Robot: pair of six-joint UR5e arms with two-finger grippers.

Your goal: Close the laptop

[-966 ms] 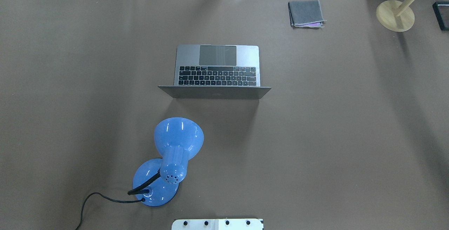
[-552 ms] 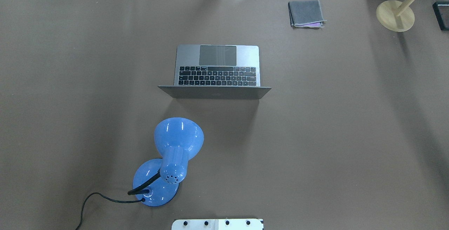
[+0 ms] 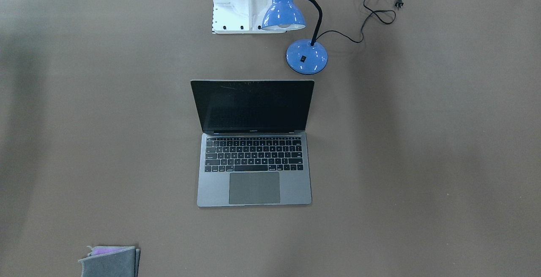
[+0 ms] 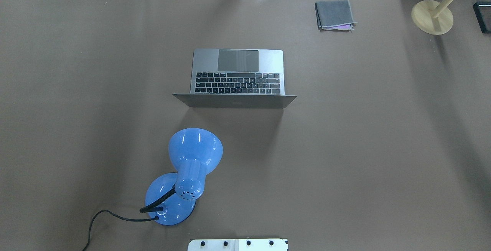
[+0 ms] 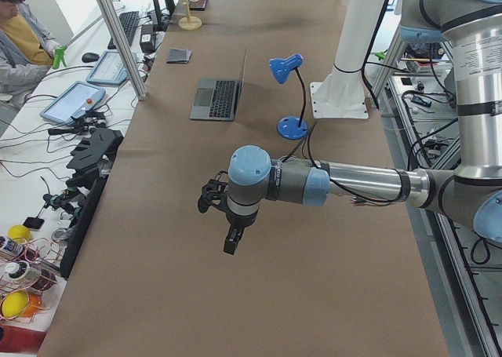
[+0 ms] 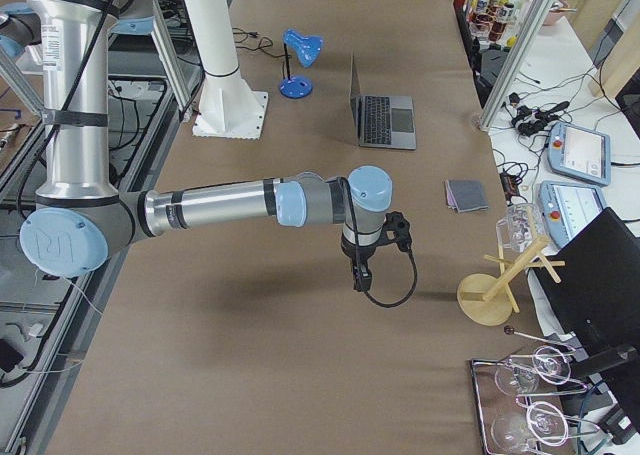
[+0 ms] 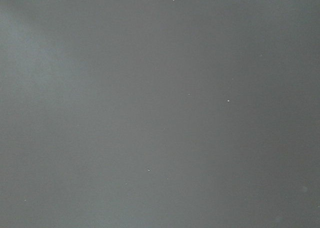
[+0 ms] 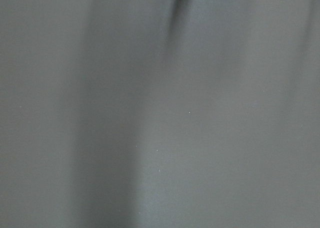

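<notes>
Locate the laptop [image 4: 237, 75] at ctr of table [image 4: 383, 147]: open, screen approx. upright. Blue lamp [image 4: 190, 166] stands near, behind the screen, not touching. L gripper [image 5: 232, 239] and R gripper [image 6: 361, 275] hang above bare table, well apart from laptop. Whether either is released or clenched: cannot tell.

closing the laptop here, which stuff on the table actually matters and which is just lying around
For the job:
laptop, open, lid standing up

Just lying about:
blue desk lamp
folded grey cloth
wooden stand
</notes>
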